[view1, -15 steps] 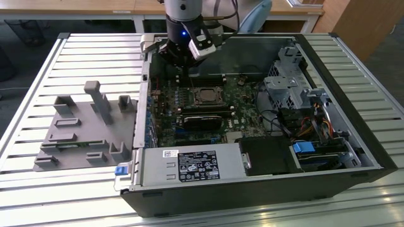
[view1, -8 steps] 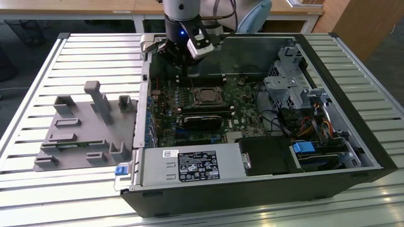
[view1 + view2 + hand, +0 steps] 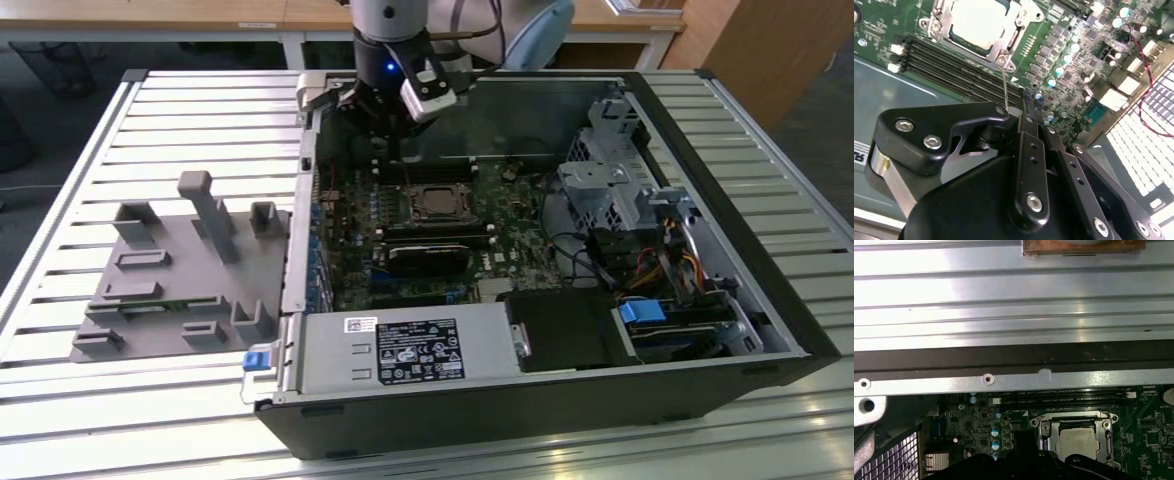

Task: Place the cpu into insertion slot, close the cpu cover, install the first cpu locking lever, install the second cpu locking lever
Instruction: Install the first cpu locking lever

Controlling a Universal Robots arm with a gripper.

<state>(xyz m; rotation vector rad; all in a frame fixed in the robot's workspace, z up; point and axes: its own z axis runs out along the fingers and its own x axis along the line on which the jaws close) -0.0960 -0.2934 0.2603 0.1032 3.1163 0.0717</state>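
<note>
Claw [image 3: 1015,112] pinched down narrow in the second wrist view, and a thin locking lever [image 3: 1004,85] runs from the socket corner straight into its tips. Just beyond, the cpu [image 3: 979,22] sits in its slot, the cpu cover [image 3: 1013,30] lying flat around it. Memory slots [image 3: 954,67] lie between socket and claw, all inside the open computer case [image 3: 747,300] on the slatted table [image 3: 80,400].

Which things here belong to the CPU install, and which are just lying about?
Job: dull silver-grey square cpu; thin silvery cpu cover frame; thin wire locking lever; black gripper.
Lying about: grey plastic fixture tray; silvery power supply box; blue-tabbed drive bay.
</note>
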